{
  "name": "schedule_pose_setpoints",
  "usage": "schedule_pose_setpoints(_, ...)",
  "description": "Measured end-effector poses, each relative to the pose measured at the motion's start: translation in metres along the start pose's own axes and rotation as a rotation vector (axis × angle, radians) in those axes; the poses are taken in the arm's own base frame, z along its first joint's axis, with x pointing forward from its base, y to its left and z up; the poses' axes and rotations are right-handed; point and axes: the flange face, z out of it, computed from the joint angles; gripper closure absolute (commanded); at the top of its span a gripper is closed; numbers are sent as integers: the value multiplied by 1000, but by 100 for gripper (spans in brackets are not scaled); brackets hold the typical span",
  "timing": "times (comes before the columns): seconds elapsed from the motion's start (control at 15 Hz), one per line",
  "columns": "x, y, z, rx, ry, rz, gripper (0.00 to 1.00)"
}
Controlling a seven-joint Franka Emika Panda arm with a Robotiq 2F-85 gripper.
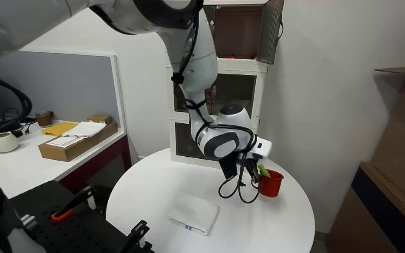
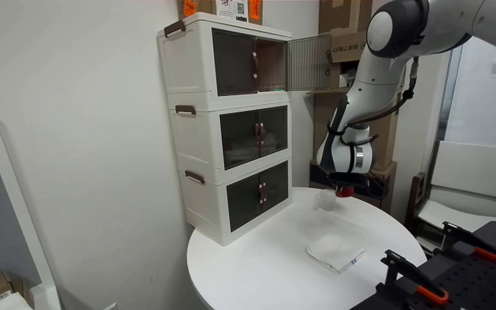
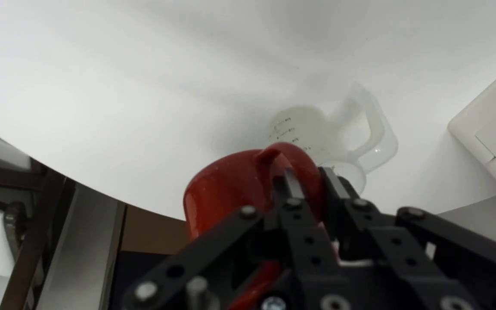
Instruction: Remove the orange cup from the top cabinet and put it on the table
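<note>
Claw (image 3: 312,183) has the orange cup (image 3: 224,189) pinched by its handle over the table (image 1: 135,196), though I can't tell if the base is touching it. Clear cup (image 2: 327,200) sits close by, and one door (image 2: 308,62) of the top cabinet (image 2: 234,62) hangs open.

We are seeing a folded towel (image 1: 193,212). In an exterior view, a desk (image 1: 26,167) well left of it is bearing a cream mug (image 1: 4,143), a yellow envelope (image 1: 57,129) and a cardboard box (image 1: 89,143); in an exterior view, a clear cup (image 2: 327,201) is apparently standing beyond the towel.
</note>
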Motion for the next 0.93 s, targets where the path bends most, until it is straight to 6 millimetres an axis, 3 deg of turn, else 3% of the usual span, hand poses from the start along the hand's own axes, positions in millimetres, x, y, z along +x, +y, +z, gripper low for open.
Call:
schedule_pose_setpoints(0.4,-24,25,25,-50,-37,75,96)
schedule_pose_setpoints(0.6,-45,35,40,-76,-68,93,96)
schedule_pose_setpoints(0.87,-68,39,54,-93,-83,79,96)
schedule_pose_setpoints(0.93,-69,37,54,-90,-79,76,60)
